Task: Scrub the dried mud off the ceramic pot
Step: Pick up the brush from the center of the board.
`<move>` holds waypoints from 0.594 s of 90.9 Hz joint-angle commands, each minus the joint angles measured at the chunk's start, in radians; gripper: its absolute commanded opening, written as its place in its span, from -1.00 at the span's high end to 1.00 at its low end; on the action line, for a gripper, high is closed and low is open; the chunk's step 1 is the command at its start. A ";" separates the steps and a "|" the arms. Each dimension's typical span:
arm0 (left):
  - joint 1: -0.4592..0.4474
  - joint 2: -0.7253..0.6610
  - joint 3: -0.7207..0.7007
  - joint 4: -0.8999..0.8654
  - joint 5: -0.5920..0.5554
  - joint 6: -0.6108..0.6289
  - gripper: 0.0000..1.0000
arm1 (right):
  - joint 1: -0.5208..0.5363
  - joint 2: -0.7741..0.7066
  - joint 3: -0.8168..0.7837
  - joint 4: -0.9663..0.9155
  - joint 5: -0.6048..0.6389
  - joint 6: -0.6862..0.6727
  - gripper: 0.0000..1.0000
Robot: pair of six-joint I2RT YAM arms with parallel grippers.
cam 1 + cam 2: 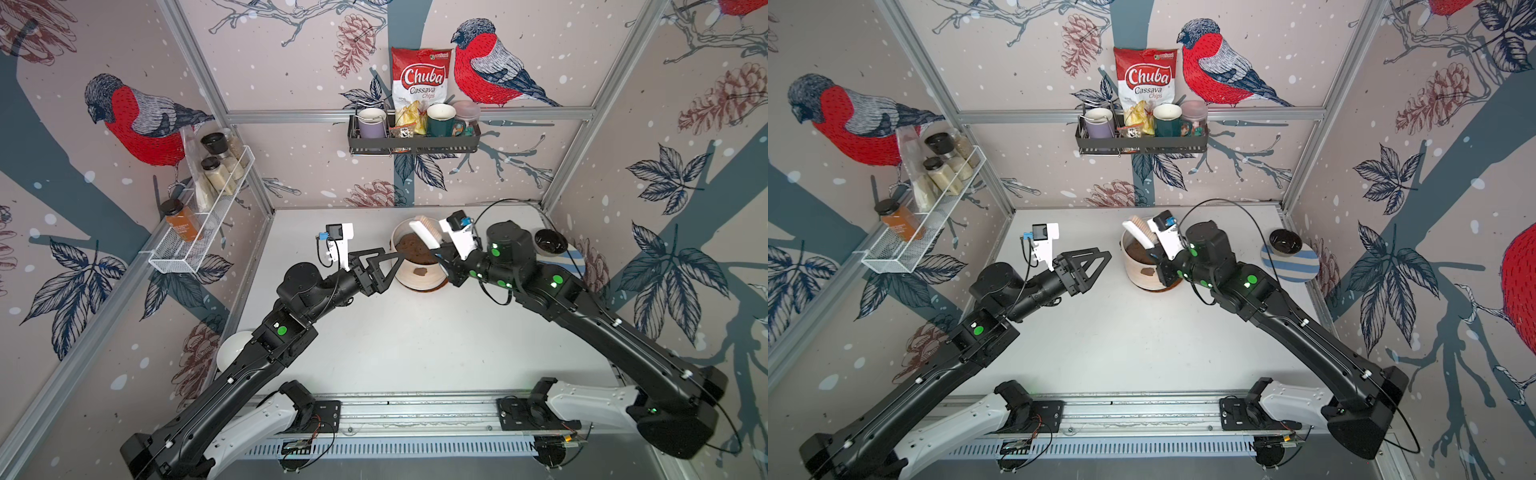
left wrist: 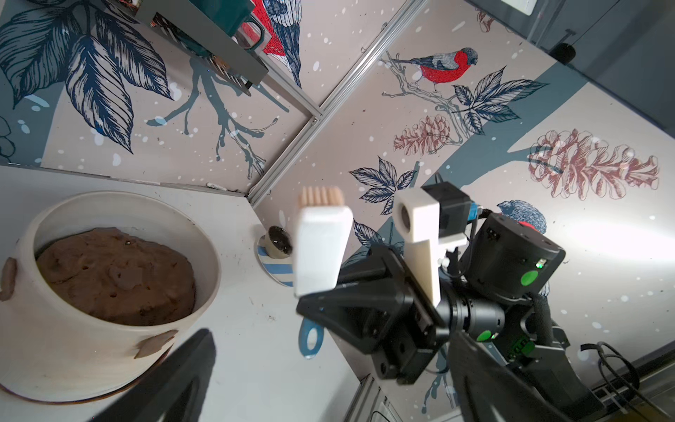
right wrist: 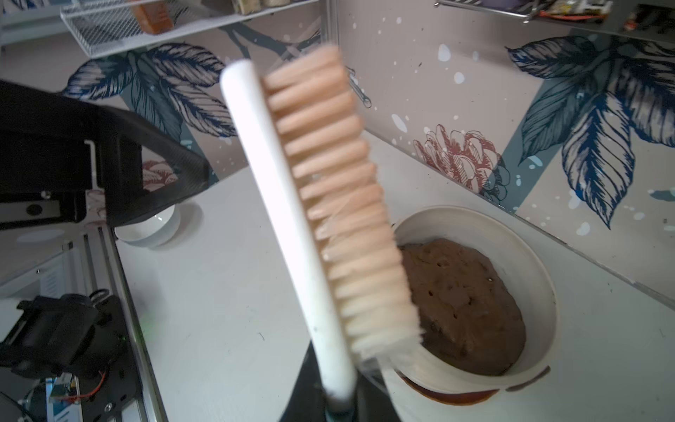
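My right gripper (image 1: pixel 441 254) is clamped tight on the white handle of a brush (image 1: pixel 423 233), at the 3 o'clock edge of the ceramic pot (image 1: pixel 419 280). My left gripper (image 1: pixel 1100 269) is spread wide and empty at the pot's 9 o'clock, just beside its wall.

The pot sits at 12 o'clock on the table (image 1: pixel 415 340), near the back wall. It stands upright on its brown saucer (image 3: pixel 453 399), mouth up, with brown soil (image 1: pixel 411 249) inside. A patch of dried mud (image 1: pixel 420 272) clings to the wall facing 6 o'clock.

The brush's long axis slants up from my grip toward 11 o'clock over the soil, bristles turned to the back wall.

A black bowl (image 1: pixel 549 241) on a striped plate (image 1: pixel 1296 266) lies at 2 o'clock. A white bowl (image 1: pixel 230 353), partly hidden by my left arm, lies at 8 o'clock.
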 commanded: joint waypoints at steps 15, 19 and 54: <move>-0.003 -0.008 -0.020 -0.047 -0.127 -0.026 -0.90 | 0.131 0.084 0.072 0.015 0.126 -0.074 1.00; -0.003 -0.007 -0.012 -0.105 -0.175 -0.018 -0.91 | 0.154 0.093 0.077 0.026 0.127 -0.076 1.00; -0.003 -0.031 0.022 -0.212 -0.307 -0.012 -0.38 | 0.230 0.138 0.058 0.151 0.222 -0.053 1.00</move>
